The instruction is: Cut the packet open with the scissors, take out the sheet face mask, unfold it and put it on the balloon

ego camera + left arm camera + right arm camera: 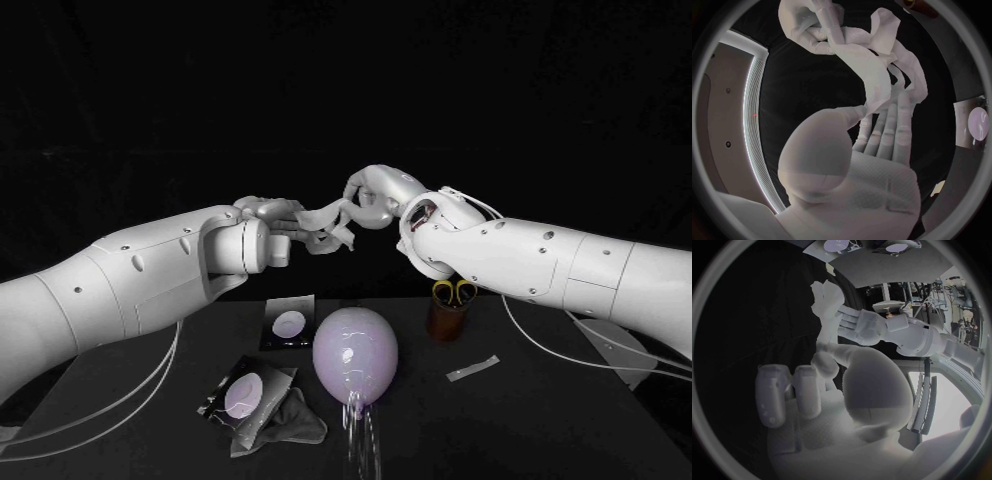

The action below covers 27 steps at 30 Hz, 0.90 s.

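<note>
The white sheet face mask (333, 226) hangs crumpled in the air above the table, stretched between my two hands. My left hand (278, 217) is opening at its lower end, the fingers straight; the left wrist view shows this hand (873, 150) with the mask (879, 75) running up from it. My right hand (375, 192) grips the mask's upper end, as the right wrist view shows (817, 390). The pale purple balloon (356, 354) lies on the table below. The yellow-handled scissors (453, 292) stand in a brown holder.
A dark packet (290, 323) lies left of the balloon. An opened packet (245, 394) with crumpled grey film lies at the front left. A cut-off strip (473, 367) lies right of the balloon. White cables hang from both arms.
</note>
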### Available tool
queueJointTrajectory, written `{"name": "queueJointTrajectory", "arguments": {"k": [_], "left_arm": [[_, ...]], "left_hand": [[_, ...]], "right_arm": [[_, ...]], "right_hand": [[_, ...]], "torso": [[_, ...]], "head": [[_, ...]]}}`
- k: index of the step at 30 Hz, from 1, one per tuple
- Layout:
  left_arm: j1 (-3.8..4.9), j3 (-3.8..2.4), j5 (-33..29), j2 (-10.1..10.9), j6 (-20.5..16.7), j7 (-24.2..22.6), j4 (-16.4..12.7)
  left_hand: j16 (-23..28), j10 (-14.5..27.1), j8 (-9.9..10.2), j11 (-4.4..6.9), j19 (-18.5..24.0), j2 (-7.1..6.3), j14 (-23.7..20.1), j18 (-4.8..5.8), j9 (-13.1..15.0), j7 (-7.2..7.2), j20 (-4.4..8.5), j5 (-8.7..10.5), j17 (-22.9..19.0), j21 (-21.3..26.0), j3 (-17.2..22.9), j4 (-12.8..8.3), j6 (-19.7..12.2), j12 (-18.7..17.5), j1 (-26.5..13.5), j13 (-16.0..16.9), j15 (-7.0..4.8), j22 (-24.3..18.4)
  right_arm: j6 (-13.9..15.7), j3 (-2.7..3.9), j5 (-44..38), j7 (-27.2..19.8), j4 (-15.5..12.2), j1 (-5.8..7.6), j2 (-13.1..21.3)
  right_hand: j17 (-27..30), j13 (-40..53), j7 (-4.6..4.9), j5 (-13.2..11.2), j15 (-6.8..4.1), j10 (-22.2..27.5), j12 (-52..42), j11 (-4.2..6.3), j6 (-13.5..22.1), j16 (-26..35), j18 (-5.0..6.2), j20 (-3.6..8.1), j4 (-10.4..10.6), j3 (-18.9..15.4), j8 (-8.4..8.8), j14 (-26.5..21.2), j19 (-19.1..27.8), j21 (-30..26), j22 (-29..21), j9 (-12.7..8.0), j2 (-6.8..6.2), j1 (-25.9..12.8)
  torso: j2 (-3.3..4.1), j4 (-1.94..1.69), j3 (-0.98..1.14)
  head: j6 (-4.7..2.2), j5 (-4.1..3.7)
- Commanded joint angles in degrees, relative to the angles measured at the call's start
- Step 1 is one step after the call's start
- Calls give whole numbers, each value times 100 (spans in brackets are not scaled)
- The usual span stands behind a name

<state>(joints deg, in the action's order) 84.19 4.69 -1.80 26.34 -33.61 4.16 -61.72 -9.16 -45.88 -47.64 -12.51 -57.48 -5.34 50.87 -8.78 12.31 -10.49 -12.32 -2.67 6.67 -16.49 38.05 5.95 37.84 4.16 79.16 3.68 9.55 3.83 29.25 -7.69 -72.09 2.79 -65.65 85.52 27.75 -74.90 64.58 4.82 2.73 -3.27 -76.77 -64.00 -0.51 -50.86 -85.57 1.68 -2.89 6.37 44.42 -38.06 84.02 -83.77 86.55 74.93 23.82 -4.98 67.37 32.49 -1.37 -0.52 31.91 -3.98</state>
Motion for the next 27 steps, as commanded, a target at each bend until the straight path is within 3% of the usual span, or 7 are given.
{"name": "queueJointTrajectory", "arguments": {"k": [1, 10, 17, 18, 19, 20, 27], "left_arm": [[5, -1, 187, 54, 592, 169, -69], [-11, 51, 1005, 186, 1468, 162, -157], [-49, 89, 1646, 245, 1956, 77, -142], [-57, 95, 1731, 251, 2037, 78, -137], [-63, 99, 1796, 255, 2086, 77, -135], [-70, 105, 1870, 259, 2133, 72, -130], [-126, 139, 2126, 291, 2228, 62, -61]], "left_hand": [[-36, -27, 101, -14, 82, -98, -11, 65, -69, -433, -9, -7, 9, 51, -84, 2, -59, 39, -25, 12, 37, -8], [-77, -171, 480, -20, 423, -514, -82, 68, -281, -451, -115, -6, 29, 312, -559, 282, -359, 139, -348, 18, 85, -22], [-130, -238, 539, -14, 513, -679, -151, 26, -334, -447, -179, -9, 49, 409, -989, 456, -379, 189, -429, 18, 94, -9], [-174, -277, 544, 0, 518, -708, -164, -10, -349, -425, -209, -14, 66, 435, -1399, 599, -365, 218, -481, 18, 87, -2], [-215, -281, 555, 9, 511, -628, -172, -44, -364, -401, -235, -19, 82, 450, -1745, 693, -371, 227, -403, 13, 75, 3], [-338, -341, 576, 34, 462, -464, -152, -141, -399, -402, -292, 1, 128, 466, -2596, 978, -375, 275, -172, 15, 61, 14], [-740, -886, 598, 105, 126, -136, 206, -182, -461, -438, -218, -14, 303, 335, -4053, 1114, -323, 591, -402, 77, -68, 67]], "right_arm": [[-707, 3, 13, -129, -4, 50, 16], [-800, 3, 128, 24, -50, 157, 77], [-724, 3, 360, 122, -86, 204, 111], [-728, 3, 397, 143, -85, 209, 114], [-733, 3, 427, 157, -82, 212, 115], [-740, 3, 463, 173, -78, 215, 117], [-754, 2, 560, 249, -73, 229, 147]], "right_hand": [[-1074, 13, 1, 21, 26, -42, -38, 12, -44, -22, -87, -3, -601, 551, -5, 459, -452, 23, 1401, 1, 28, -17], [-1097, 75, -1, 66, 28, -75, -74, 15, -83, -42, -97, 0, -660, 527, 27, 467, -470, 61, 1413, -24, 38, -12], [-1104, 115, -3, 161, 24, -97, -82, 17, -124, -45, -100, 2, -707, 514, 62, 469, -478, 77, 1418, -51, 52, -26], [-1104, 115, -3, 161, 24, -97, -82, 17, -124, -45, -100, 2, -707, 514, 62, 469, -478, 77, 1418, -51, 52, -26], [-1104, 115, -3, 161, 24, -97, -82, 17, -124, -45, -100, 2, -707, 514, 62, 469, -478, 77, 1418, -51, 52, -26], [-1104, 115, -3, 161, 24, -97, -82, 17, -124, -45, -100, 2, -707, 514, 62, 469, -478, 77, 1418, -51, 52, -26], [-1105, 123, -4, 177, 24, -102, -84, 17, -132, -44, -100, 2, -716, 510, 69, 469, -478, 77, 1418, -56, 54, -30]], "torso": [[1, -2, 3], [-6, -9, 0], [0, -11, -2], [0, -12, -3], [2, -12, -3], [3, -13, -4], [3, -6, 0]], "head": [[3, -9], [-11, -36], [2, -56], [5, -66], [7, -75], [4, -78], [13, -87]]}}
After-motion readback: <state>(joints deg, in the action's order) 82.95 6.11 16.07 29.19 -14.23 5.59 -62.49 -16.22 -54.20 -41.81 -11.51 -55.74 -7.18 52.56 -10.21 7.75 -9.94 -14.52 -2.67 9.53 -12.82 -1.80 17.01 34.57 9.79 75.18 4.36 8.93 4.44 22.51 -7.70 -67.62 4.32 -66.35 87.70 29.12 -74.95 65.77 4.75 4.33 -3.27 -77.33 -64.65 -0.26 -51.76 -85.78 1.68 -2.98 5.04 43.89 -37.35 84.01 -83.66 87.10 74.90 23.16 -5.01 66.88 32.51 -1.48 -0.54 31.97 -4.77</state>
